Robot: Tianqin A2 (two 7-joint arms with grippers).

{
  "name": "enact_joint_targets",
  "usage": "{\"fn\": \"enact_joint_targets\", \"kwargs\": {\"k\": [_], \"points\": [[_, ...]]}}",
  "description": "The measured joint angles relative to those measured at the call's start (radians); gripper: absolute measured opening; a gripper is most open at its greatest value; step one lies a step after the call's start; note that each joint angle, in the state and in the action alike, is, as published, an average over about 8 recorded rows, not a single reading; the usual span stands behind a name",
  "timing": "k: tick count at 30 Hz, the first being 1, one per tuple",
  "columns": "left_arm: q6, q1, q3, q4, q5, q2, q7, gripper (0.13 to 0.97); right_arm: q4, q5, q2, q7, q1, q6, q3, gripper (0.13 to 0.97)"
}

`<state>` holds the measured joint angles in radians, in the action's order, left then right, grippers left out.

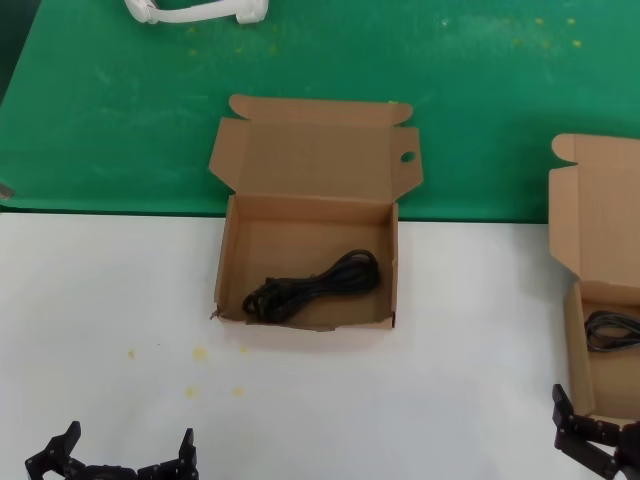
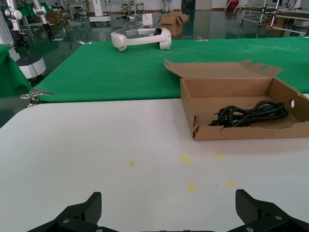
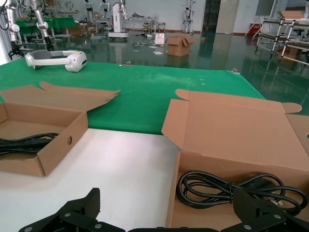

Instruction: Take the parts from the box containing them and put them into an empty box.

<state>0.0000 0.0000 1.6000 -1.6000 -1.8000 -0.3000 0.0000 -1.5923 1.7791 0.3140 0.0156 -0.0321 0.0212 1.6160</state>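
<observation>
The shallow box with a round hole in its lid flap [image 1: 228,262] stands open at the table's middle, and one coiled black cable [image 1: 315,285] lies in it. The plain-lidded box [image 1: 598,215] stands open at the right edge, with a black cable [image 1: 612,330] in it. My left gripper [image 1: 128,443] is open and empty, low at the near left, well short of the holed box [image 2: 231,133] and its cable [image 2: 251,113]. My right gripper [image 3: 166,208] is open and empty just in front of the plain box [image 3: 236,130], near its cable [image 3: 231,186].
A green mat [image 1: 450,120] covers the table's far half, with a white headset [image 1: 195,10] at its back. Small yellow spots [image 1: 200,353] mark the white tabletop in front of the holed box. White surface lies between the two boxes.
</observation>
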Motion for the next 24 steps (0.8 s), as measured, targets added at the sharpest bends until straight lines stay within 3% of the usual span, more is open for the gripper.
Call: {"fn": "enact_joint_targets", "kwargs": {"k": [24], "points": [[0.0, 0.0, 0.0, 0.0, 0.0, 0.0, 0.0, 0.966, 0.0, 0.0, 0.0, 0.0, 0.0, 0.0, 0.0, 0.966]]}}
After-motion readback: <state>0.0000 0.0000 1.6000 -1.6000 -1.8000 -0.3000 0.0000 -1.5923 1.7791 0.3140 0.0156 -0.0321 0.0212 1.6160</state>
